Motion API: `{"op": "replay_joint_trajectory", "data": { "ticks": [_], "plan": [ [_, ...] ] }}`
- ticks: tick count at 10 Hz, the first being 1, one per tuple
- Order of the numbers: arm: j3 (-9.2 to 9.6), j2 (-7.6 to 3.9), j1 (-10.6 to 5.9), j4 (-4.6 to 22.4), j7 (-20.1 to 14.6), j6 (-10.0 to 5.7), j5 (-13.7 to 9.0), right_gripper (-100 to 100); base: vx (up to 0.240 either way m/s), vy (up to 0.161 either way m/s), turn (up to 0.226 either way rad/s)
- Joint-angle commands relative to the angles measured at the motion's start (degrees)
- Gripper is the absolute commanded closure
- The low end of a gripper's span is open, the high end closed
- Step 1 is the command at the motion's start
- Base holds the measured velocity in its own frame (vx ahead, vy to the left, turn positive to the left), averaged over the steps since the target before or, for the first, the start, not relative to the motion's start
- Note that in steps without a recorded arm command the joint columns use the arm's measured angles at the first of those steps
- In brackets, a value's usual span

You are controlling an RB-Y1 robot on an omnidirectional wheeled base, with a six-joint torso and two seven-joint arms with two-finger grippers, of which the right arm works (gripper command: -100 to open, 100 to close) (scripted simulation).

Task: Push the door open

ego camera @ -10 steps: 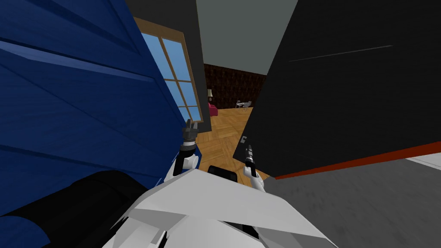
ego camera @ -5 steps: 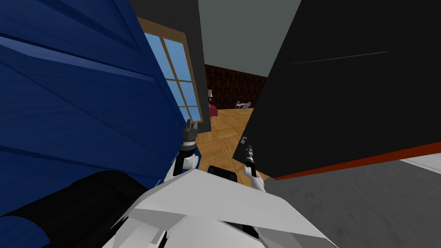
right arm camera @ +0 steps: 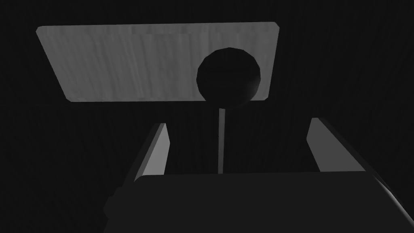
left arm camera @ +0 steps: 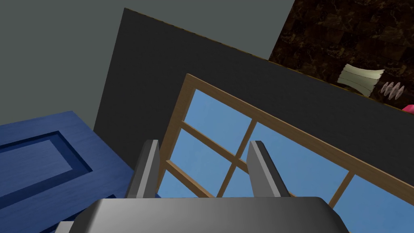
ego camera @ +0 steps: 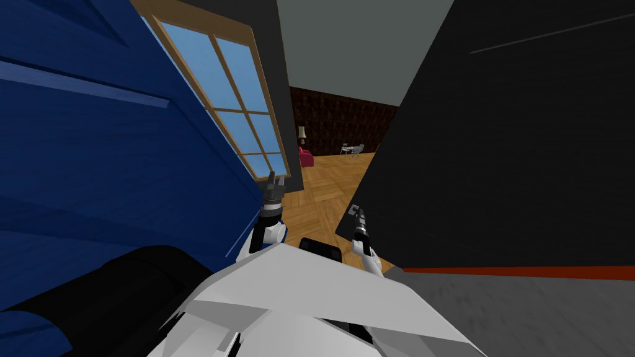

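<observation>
While the dark door (ego camera: 496,155) already stood ajar, the push looked only partly done. Beside the dark door's free edge, a gap showed a wooden floor (ego camera: 322,192) and a window (ego camera: 235,105), with a blue panelled door (ego camera: 93,155) on the gap's far side. The right claw (ego camera: 359,215) sat at the dark door's edge, fingers spread and holding nothing. It pointed at a grey handle plate (right arm camera: 133,60) and a round dark knob (right arm camera: 228,77) on the dark door. The left claw (ego camera: 273,180) hung across the gap from the dark door, also spread and empty. More swing seemed needed. Compared with a second earlier, the head camera had turned. The window filled more of the view, and the red strip (ego camera: 515,272) under the dark door ran level instead of slanting. Both claws kept their places near the dark door.
</observation>
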Motion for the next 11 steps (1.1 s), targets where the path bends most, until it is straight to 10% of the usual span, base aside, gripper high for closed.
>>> {"op": "replay_joint_trajectory", "data": {
  "ticks": [1,3,4,11],
  "plan": [
    [-0.23,1.19,-0.05,0.5,0.1,-0.54,-0.1,-100,0.223,0.000,0.027],
    [-0.44,1.41,-0.37,1.4,0.1,-1.03,-0.2,-100,0.141,0.001,-0.010],
    [-0.44,1.41,-0.37,1.4,0.1,-1.03,-0.2,100,-0.016,0.001,0.015],
    [-1.36,0.21,-0.39,2.4,0.5,-0.71,-0.8,100,0.025,0.015,-0.009]
  ]
}}
